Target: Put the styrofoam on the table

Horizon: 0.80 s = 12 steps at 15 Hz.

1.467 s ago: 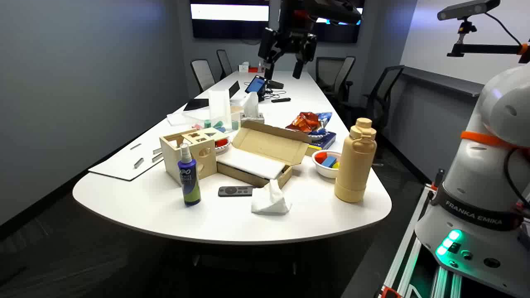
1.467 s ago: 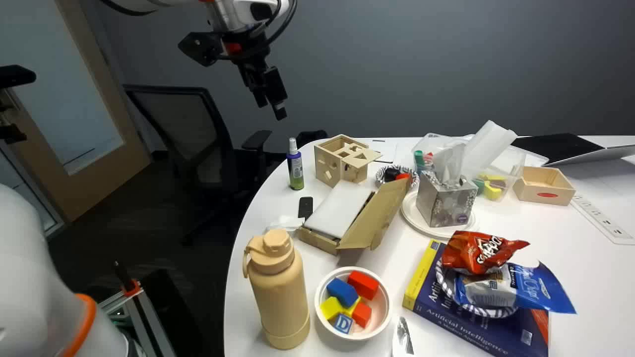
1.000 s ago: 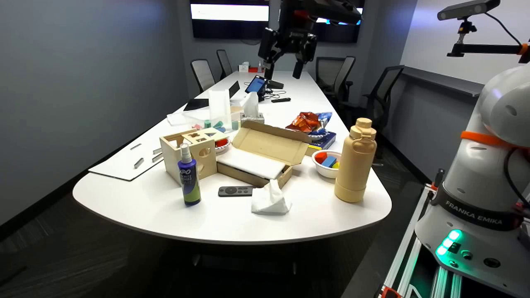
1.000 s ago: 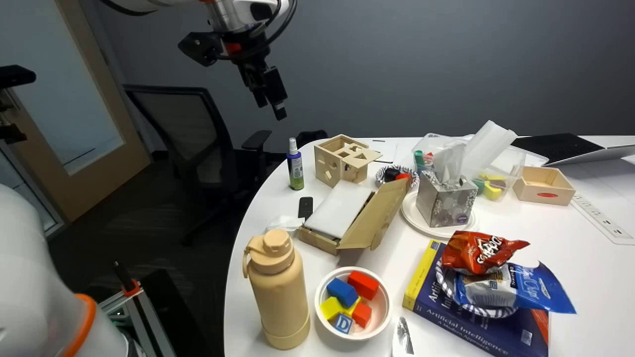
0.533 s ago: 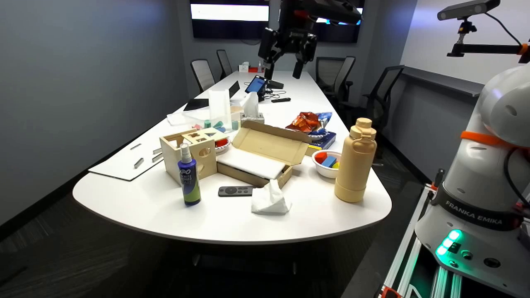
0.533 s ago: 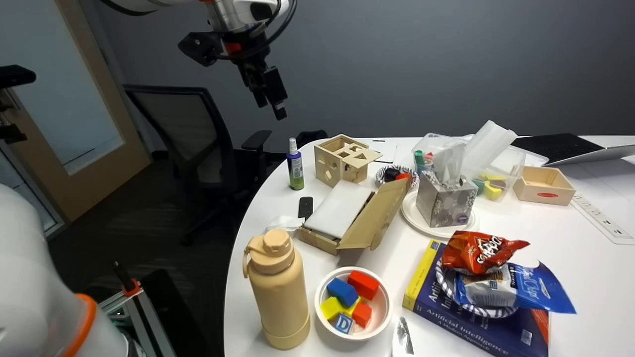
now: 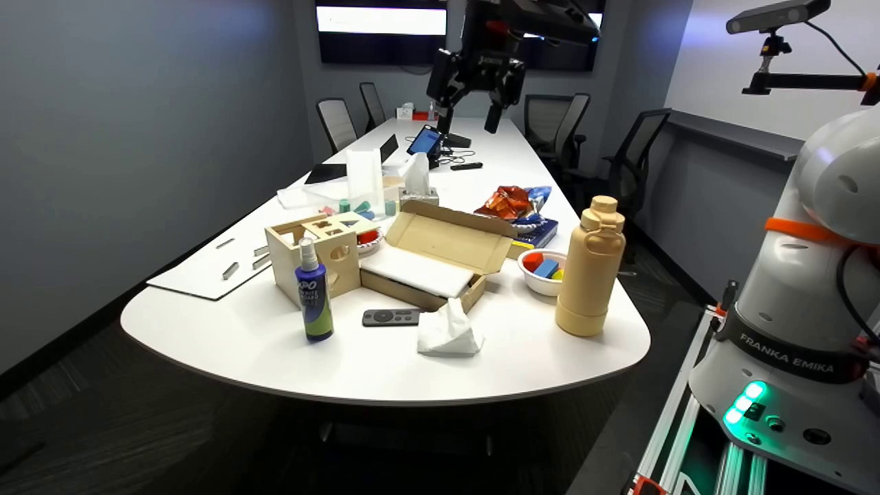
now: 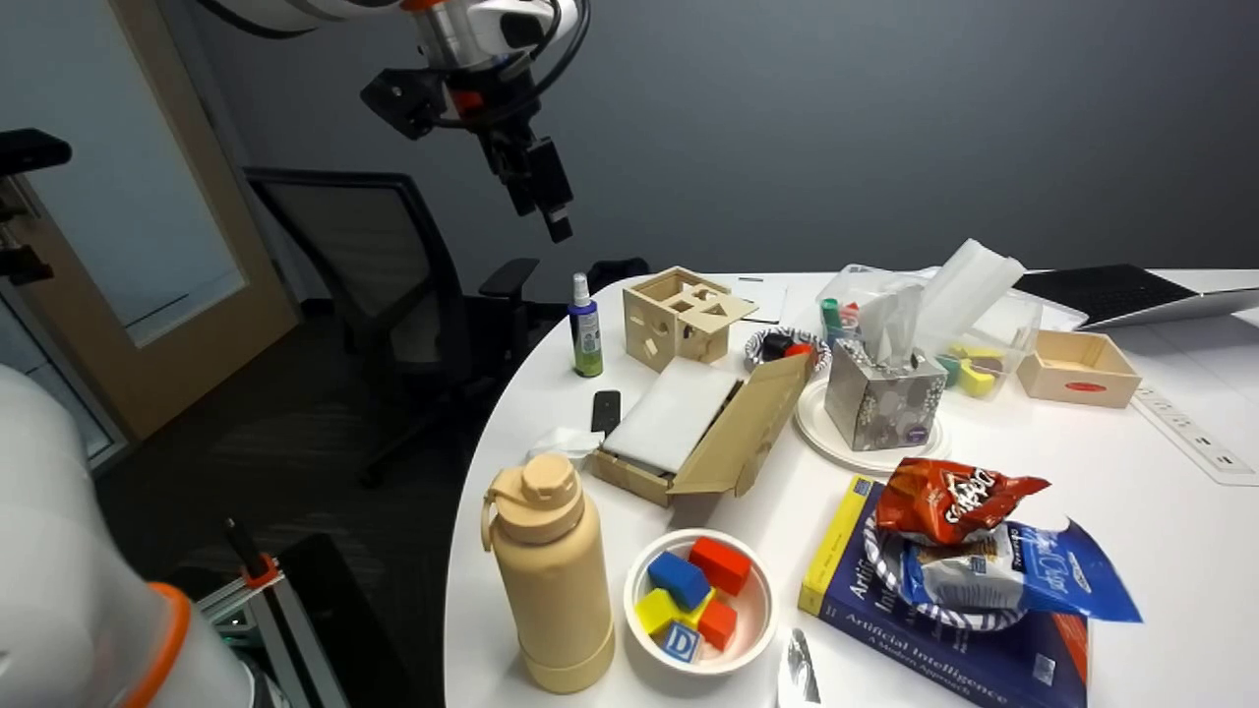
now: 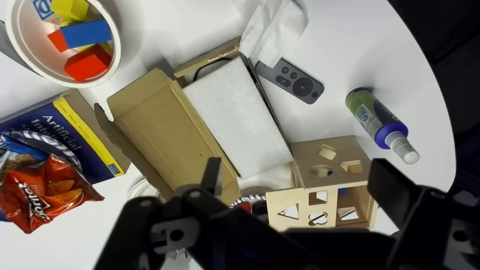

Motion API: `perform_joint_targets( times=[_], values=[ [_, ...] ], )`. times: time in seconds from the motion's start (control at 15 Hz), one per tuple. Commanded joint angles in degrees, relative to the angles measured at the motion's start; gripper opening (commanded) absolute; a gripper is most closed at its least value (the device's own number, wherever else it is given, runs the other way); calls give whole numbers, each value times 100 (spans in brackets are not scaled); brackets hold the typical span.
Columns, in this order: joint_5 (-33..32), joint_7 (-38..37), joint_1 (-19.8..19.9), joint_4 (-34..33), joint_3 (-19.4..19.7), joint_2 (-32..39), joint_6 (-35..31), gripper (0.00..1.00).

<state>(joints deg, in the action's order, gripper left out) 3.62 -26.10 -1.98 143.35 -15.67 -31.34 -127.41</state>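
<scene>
The styrofoam point(image 9: 240, 118) is a flat white rectangular foam slab in the open cardboard box point(image 9: 165, 138), with a dark cable end beside it in the wrist view. The slab also shows in both exterior views point(image 7: 416, 270) point(image 8: 674, 415). The box stands on the white table point(image 7: 371, 375) near its rounded end. My gripper point(image 9: 300, 183) is wide open and empty. It hangs high above the table, apart from everything, in both exterior views point(image 7: 467, 122) point(image 8: 541, 221). In the wrist view the wooden shape box shows between its fingers. A crumpled white tissue point(image 7: 448, 333) lies beside the box.
Around the box stand a wooden shape box point(image 7: 316, 254), a spray bottle point(image 7: 314, 295), a remote point(image 7: 392, 317), a tall tan bottle point(image 7: 592, 275) and a bowl of blocks point(image 8: 700, 602). A tissue box point(image 8: 883, 403) and a book with chip bags point(image 8: 856, 580) stand farther along.
My gripper has shifted very slightly downward in both exterior views within the last half second; before that it was still. The styrofoam and the other objects have not moved.
</scene>
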Motion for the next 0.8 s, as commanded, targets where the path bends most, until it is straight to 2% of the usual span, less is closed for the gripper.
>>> perform_joint_targets(
  times=[0.0,0.33,0.73],
  values=[
    [153,-694,52,223,-75,384,-746,100],
    [-100,-1880,232,473,-212,969,-1695,100],
    [-407,-3057,506,948,-171,1431,-2860,100]
  ],
)
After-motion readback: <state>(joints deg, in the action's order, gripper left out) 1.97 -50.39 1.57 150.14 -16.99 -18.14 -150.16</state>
